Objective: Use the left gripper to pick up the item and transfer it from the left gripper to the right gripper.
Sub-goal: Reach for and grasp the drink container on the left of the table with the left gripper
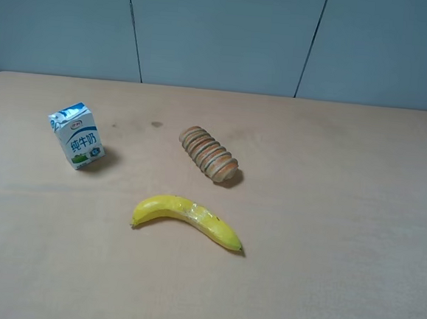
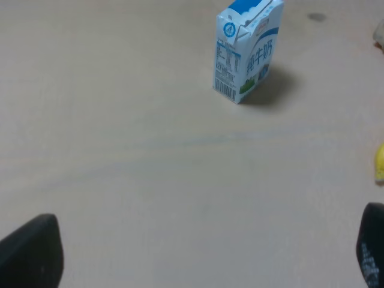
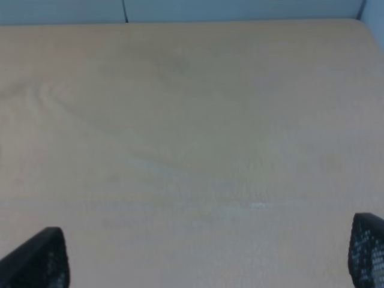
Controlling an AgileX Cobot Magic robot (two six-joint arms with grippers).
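The item, a small white-and-blue milk carton [image 1: 76,135], stands upright on the tan table at the left. It also shows in the left wrist view [image 2: 247,50], far ahead of the fingers. My left gripper [image 2: 204,255] is open and empty, its black fingertips [image 2: 30,252] wide apart over bare table. My right gripper [image 3: 207,255] is open and empty too, its fingertips [image 3: 39,259] spread over bare table. Neither gripper nor arm shows in the exterior high view.
A ribbed tan bread roll [image 1: 209,155] lies at the table's middle. A yellow banana [image 1: 186,219] lies in front of it; its tip shows in the left wrist view [image 2: 379,163]. A grey wall stands behind the table's far edge [image 1: 219,91].
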